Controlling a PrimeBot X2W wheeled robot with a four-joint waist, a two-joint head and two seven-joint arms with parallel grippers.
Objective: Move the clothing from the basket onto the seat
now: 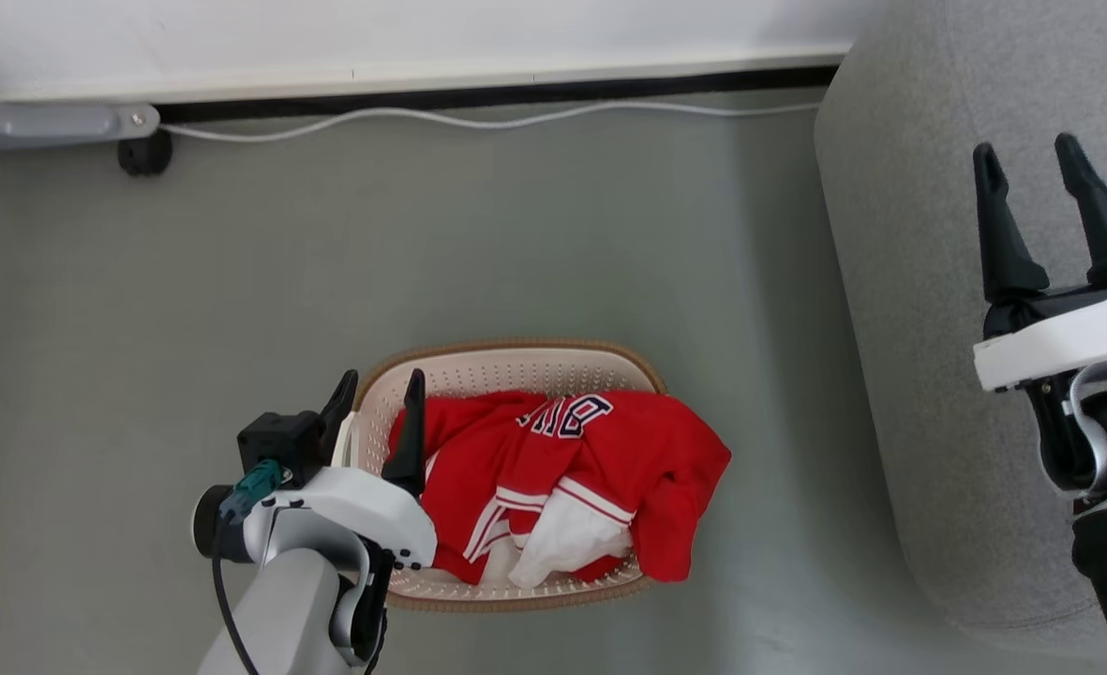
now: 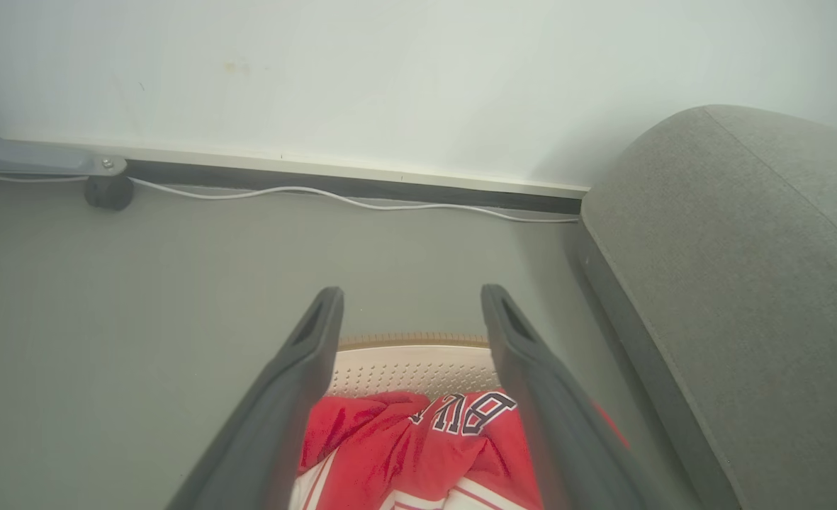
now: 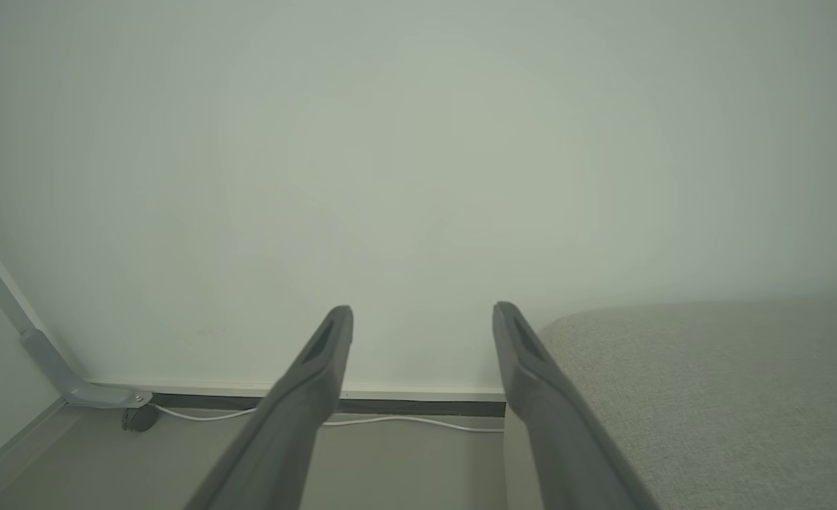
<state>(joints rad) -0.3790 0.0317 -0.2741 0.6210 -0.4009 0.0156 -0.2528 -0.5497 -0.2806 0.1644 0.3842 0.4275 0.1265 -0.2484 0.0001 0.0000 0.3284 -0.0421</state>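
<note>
The clothing (image 1: 562,478) is a heap of bright red garments with white trim, one showing navy letters, piled in the basket (image 1: 516,367) on the floor. One red corner spills over the basket's right rim. My left gripper (image 1: 380,384) hovers open over the basket's left end, nothing between its fingers. From the left wrist, the clothing (image 2: 425,439) lies below and between the open fingers (image 2: 312,347), with the basket (image 2: 411,365) wall beyond. My right gripper (image 1: 1031,159) stands open above the grey seat (image 1: 928,328) at the right, empty. The seat (image 3: 709,397) also fills the right wrist view's lower right.
A white cable (image 1: 478,120) runs along the dark skirting at the wall. A grey frame foot with a black caster (image 1: 143,150) sits at the far left. Bare grey floor (image 1: 516,244) lies between basket and wall.
</note>
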